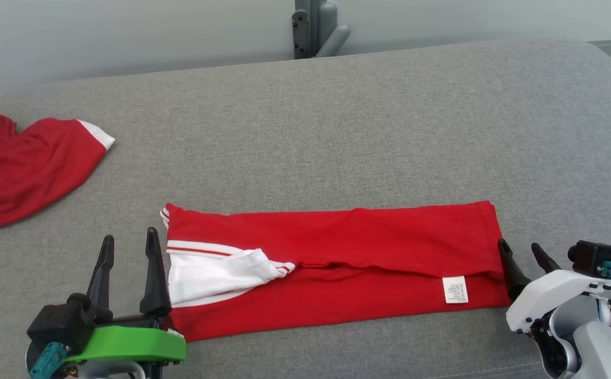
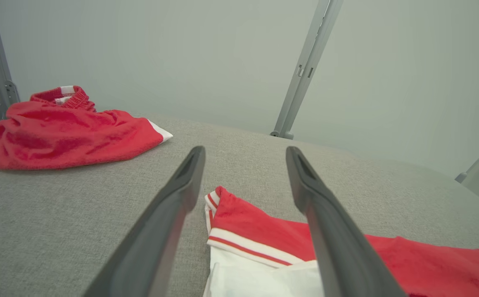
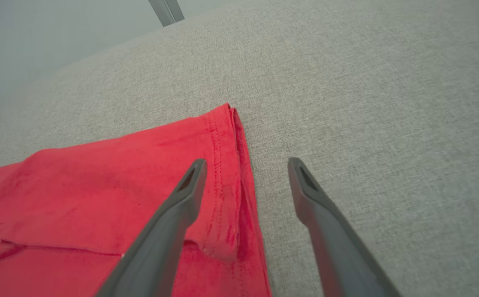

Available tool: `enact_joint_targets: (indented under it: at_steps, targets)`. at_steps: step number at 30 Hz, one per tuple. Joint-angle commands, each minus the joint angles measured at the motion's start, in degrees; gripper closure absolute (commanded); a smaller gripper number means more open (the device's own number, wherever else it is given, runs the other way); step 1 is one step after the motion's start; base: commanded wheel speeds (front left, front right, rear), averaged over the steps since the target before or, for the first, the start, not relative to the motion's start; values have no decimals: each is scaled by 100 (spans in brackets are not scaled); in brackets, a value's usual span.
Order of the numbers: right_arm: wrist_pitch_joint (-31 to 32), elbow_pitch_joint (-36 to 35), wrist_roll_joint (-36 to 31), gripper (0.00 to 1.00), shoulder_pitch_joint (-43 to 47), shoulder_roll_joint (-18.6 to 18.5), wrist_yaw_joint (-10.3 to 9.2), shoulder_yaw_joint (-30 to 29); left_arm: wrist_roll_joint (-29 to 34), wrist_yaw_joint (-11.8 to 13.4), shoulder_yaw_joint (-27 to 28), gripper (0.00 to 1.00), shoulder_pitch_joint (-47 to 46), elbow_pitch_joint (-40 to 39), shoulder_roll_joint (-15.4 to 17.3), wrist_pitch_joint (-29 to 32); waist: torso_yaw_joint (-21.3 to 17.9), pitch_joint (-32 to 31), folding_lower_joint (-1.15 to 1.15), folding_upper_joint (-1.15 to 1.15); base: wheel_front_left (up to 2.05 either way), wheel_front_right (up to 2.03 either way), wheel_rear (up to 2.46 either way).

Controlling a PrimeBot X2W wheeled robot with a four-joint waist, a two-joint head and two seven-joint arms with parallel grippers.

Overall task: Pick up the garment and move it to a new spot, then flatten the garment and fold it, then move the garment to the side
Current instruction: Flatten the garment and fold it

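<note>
The left hand (image 1: 129, 236) stands wide and empty at the white-trimmed end of the garment (image 1: 337, 247), its inner finger just over the cloth's edge. The right hand (image 1: 520, 244) is equally wide and empty, and straddles the hem at the opposite end. Set like this, only the right hand seems placed to take its end. The garment lies as a long red band across the near middle of the bench (image 1: 337, 116), already folded lengthwise. A second red garment (image 1: 26, 163) lies crumpled well apart at the far left. The bench is covered in grey woven cloth. Behind it are a pale wall (image 1: 126, 31) and a grey metal post (image 1: 313, 26).
</note>
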Motion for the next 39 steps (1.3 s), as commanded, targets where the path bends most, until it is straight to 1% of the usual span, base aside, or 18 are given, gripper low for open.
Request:
enact_joint_targets:
  at_steps: [1,4,5,7,10,14,15,16,18,19,20,31,34,39]
  targets:
    - [8,134,-43,0,-100,-32,-4,18,69,-25,50,0,-43,22,-30,-14,81,-29,0,39,0,0,0]
    - [37,551,-22,0,-271,-53,-4,63,113,-61,120,0,11,52,-74,-14,183,-52,0,39,0,0,0]
    - [7,848,-5,0,-335,-82,-4,80,142,-84,160,0,41,71,-117,-14,252,-70,0,39,0,0,0]
    - [-35,1119,22,0,-393,-64,-4,124,155,-112,190,0,73,82,-154,-15,304,-89,0,39,0,0,0]
    - [-45,1439,74,0,-448,-9,-4,263,195,-95,211,0,141,44,-192,-15,343,-111,0,39,0,0,0]
    - [-94,1684,165,0,-485,47,-2,504,226,-94,242,0,208,8,-217,-15,348,-122,0,39,0,0,0]
    - [-109,1720,190,15,-503,51,-2,567,234,-92,253,0,225,-1,-220,-15,340,-122,0,39,0,0,0]
    - [-128,1751,214,55,-519,50,-2,624,240,-83,255,0,236,-7,-223,-15,329,-122,0,39,0,0,0]
    - [-160,1807,277,74,-572,35,-2,714,258,-69,261,0,247,-21,-222,-15,305,-117,0,39,0,0,0]
    - [-203,1829,312,91,-611,11,-2,730,262,-66,268,0,246,-24,-219,-15,293,-112,0,39,0,0,0]
    - [-241,1843,354,100,-652,-17,-2,735,253,-84,283,0,224,0,-209,-15,280,-105,0,39,0,0,0]
    - [-375,1778,898,100,-904,-275,-8,871,285,-116,349,0,167,52,-231,-15,150,-50,0,39,0,0,0]
    - [-391,1672,1098,100,-934,-460,-8,888,314,-121,358,0,159,19,-258,-14,78,-37,0,39,0,0,0]
    - [-394,1626,1152,100,-978,-754,-8,790,323,-152,371,0,124,21,-276,-14,4,-4,0,39,0,0,0]
